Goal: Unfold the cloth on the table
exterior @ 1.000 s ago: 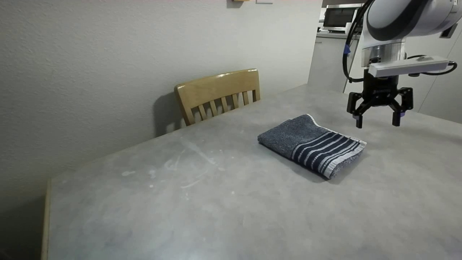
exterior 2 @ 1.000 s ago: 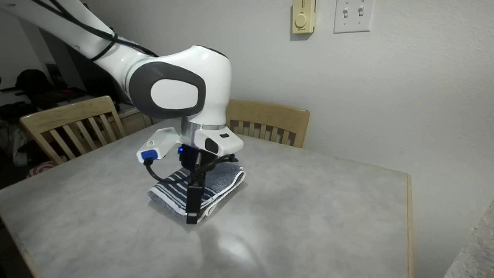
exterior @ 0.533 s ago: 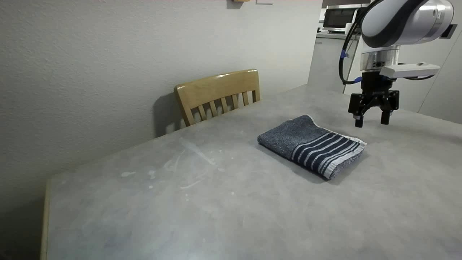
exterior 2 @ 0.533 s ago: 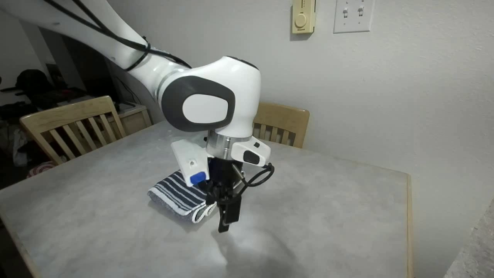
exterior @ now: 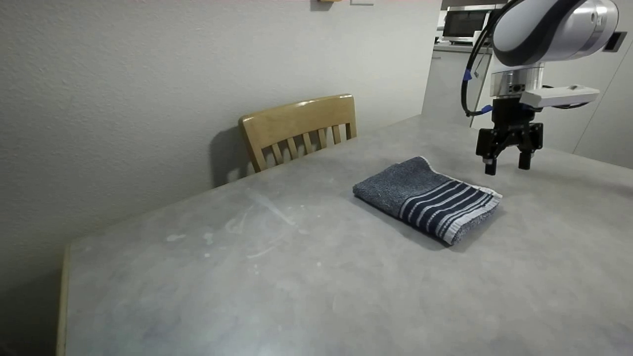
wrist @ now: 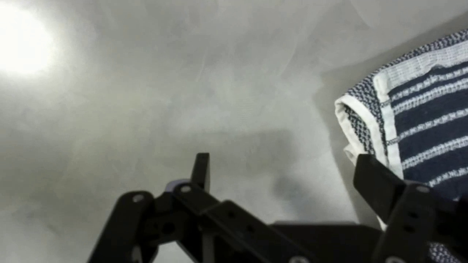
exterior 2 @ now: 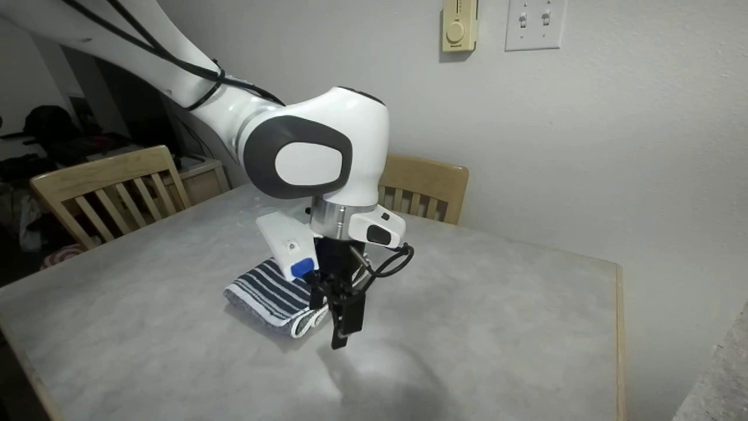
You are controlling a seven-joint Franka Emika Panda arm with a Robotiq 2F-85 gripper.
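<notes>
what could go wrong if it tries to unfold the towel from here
Missing it: in the wrist view, the gap of the open tool mostly shows the table beside the cloth, so closing straight down would probably catch little or nothing.
Grabbing too much: several pale hems lie layered at the corner nearest the tool, so a pinch there might lift the whole fold instead of opening it.
</notes>
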